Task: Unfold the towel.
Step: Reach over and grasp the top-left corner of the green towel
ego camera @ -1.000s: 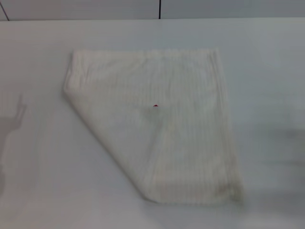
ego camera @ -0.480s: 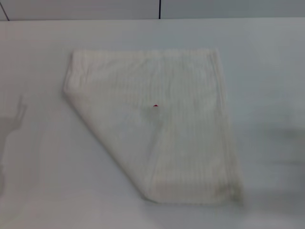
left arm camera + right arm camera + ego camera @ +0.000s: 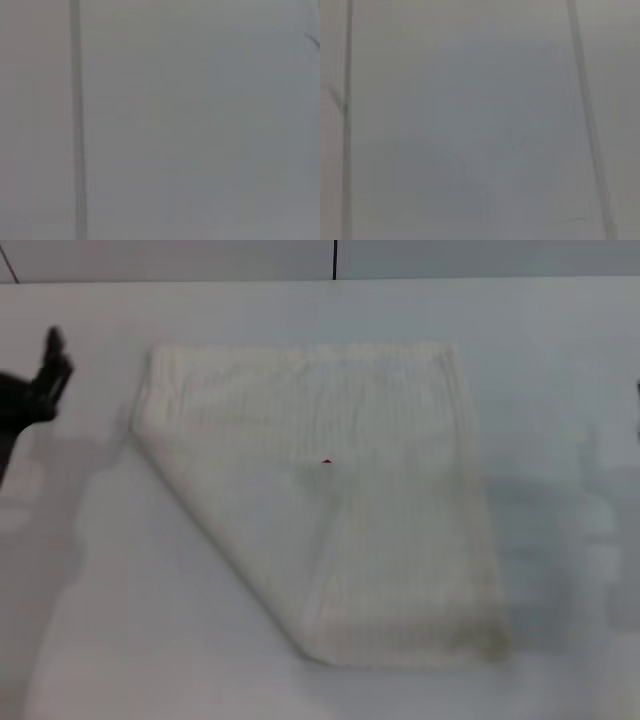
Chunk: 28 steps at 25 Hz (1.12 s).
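Observation:
The cream-white towel (image 3: pixel 330 500) lies on the white table (image 3: pixel 560 360) in the head view, with its near left corner folded over diagonally so a tiny red tag (image 3: pixel 326 461) sits near its middle. My left gripper (image 3: pixel 50 365) has come in at the far left edge, left of the towel's far left corner and apart from it. My right gripper is barely at the right edge, only a dark sliver. Both wrist views show only plain grey surface.
The table's far edge (image 3: pixel 330 280) runs along the top, with a dark vertical seam behind it. Bare table surrounds the towel on all sides.
My left gripper has entered the head view at the far left; before only its shadow showed. The towel has not moved.

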{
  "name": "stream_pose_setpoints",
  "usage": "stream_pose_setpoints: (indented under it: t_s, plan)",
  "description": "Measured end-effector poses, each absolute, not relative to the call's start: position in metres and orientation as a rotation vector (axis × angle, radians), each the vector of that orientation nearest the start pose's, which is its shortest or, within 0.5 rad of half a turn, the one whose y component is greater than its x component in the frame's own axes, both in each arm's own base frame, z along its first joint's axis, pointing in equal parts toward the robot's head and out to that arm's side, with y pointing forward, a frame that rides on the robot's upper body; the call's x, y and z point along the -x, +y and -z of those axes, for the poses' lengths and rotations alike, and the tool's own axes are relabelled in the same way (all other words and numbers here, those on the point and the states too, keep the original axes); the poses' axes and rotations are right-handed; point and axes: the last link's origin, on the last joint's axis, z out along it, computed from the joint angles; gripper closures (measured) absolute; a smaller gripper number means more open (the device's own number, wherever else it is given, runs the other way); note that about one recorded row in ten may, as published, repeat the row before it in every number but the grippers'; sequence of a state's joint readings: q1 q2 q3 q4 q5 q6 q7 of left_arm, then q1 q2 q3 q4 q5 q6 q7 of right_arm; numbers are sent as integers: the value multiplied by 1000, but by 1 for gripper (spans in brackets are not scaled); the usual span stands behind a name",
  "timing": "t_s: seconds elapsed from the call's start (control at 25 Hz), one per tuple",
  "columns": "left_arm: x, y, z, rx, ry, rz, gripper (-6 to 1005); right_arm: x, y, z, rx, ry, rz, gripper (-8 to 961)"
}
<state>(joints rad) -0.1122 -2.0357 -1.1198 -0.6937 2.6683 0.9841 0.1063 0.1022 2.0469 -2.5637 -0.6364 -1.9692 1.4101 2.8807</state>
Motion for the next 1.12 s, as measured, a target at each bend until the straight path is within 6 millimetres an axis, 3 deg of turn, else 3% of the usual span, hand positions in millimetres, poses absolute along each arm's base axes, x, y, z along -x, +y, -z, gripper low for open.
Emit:
stream_pose_setpoints:
  t_s: [0.08, 0.24, 0.44, 0.68, 0.84, 0.96, 1.12]
  plan:
    - [287, 315, 4, 1681, -404, 621, 216, -289, 257, 24, 1409, 493, -739, 232]
    - [255, 334, -4, 1821, -471, 552, 216, -253, 290, 22, 1540, 557, -642, 365]
    - [216, 341, -14, 1951, -514, 439, 216, -223, 333, -8, 1716, 670, -530, 571]
    - [180, 344, -6, 2142, -549, 148, 216, -225, 373, -39, 1967, 926, -509, 822]
    - [165, 343, 7, 2253, -533, 67, 216, -233, 404, -46, 2002, 1120, -278, 955]
    - [157, 341, 16, 2336, -494, 50, 215, -237, 419, -38, 2014, 1211, -83, 955]
    - [153, 340, 33, 2412, -492, 41, 215, -233, 426, -29, 2041, 1215, 12, 954]
